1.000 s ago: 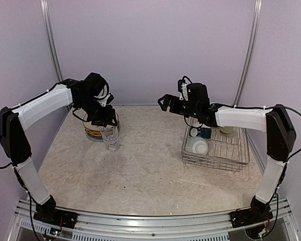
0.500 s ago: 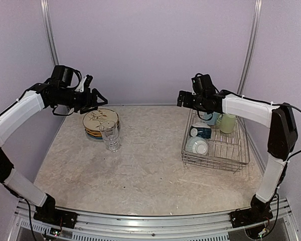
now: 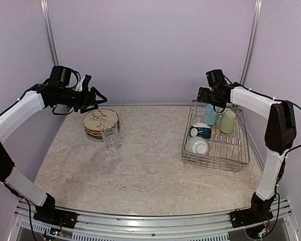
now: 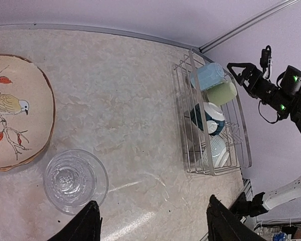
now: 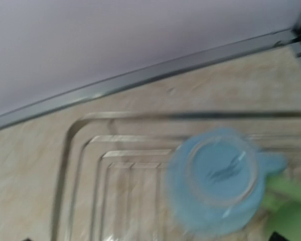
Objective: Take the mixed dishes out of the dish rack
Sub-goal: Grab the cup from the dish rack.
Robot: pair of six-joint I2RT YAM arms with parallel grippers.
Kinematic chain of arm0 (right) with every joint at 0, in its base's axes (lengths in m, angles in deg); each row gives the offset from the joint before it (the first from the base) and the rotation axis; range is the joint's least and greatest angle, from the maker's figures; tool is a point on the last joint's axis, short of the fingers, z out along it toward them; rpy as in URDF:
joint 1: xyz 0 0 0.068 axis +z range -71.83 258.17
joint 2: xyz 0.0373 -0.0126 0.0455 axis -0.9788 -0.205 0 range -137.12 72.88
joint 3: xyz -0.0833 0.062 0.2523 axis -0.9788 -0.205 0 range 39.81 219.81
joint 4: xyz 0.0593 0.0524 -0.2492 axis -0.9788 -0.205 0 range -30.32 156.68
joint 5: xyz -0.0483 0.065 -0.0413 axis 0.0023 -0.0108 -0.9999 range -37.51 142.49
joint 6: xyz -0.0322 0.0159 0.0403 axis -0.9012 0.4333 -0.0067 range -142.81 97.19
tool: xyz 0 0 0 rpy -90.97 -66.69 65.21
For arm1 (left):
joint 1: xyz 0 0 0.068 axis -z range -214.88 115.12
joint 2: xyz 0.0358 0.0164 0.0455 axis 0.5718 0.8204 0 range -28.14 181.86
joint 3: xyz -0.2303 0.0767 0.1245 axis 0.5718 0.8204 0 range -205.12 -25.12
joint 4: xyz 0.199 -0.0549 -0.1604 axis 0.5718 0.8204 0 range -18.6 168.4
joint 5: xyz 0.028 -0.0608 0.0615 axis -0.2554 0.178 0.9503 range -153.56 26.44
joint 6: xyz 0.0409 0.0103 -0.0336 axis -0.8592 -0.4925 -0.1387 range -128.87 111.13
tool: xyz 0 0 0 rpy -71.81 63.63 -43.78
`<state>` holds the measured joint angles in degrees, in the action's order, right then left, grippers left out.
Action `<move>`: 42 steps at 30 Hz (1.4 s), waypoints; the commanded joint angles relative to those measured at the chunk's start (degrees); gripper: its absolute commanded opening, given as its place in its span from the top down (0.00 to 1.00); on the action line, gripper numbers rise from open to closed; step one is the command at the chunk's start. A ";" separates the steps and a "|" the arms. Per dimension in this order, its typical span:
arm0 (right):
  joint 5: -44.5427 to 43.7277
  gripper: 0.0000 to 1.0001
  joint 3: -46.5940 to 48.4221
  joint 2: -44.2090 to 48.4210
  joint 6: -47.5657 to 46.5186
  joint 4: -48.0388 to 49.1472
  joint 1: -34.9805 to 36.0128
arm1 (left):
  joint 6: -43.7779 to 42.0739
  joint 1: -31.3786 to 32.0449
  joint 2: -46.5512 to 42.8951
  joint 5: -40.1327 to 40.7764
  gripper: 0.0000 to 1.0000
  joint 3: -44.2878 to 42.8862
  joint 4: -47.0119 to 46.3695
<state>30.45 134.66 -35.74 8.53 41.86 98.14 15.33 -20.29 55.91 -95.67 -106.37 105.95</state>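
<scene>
Lilac walls (image 3: pixel 150 50) enclose a mottled beige tabletop (image 3: pixel 140 175). At right, the wire dish rack (image 3: pixel 239 159) holds bowls (image 3: pixel 198 145), a blue mug (image 3: pixel 210 114) and a green mug (image 3: pixel 228 122). At left stand stacked plates (image 3: pixel 98 120) and a glass (image 3: pixel 110 136). The left gripper (image 3: pixel 95 93) is above the plates and the right gripper (image 3: pixel 206 95) above the blue mug, both with jaws apart. The mark on that mug's base is too blurred to read.

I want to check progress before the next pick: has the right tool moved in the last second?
Yes. In the top view the right tool went rightward, from left of the dish rack to above its far end.
</scene>
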 commanded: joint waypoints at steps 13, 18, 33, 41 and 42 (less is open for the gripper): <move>-10.21 0.00 15.90 -16.85 7.76 -13.94 -3.86 | 0.39 -2.29 2.41 -2.05 0.28 0.75 -0.83; -10.39 0.00 16.61 -19.02 9.14 -13.22 -4.71 | 0.83 -3.06 2.39 -3.52 0.24 0.66 -0.99; -8.11 0.14 18.66 -23.04 8.91 -10.80 -5.48 | 0.58 -3.24 1.19 -3.21 0.20 1.12 -1.33; -6.00 0.38 16.98 -20.46 6.84 -8.90 -5.34 | 0.75 -3.17 1.03 -3.47 0.20 1.12 -1.36; -5.86 0.40 16.61 -19.71 6.50 -8.52 -5.23 | 0.82 -3.17 1.06 -3.59 0.20 1.11 -1.33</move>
<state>23.19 152.30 -57.62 16.79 31.59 93.39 16.38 -22.98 57.77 -98.52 -106.13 105.23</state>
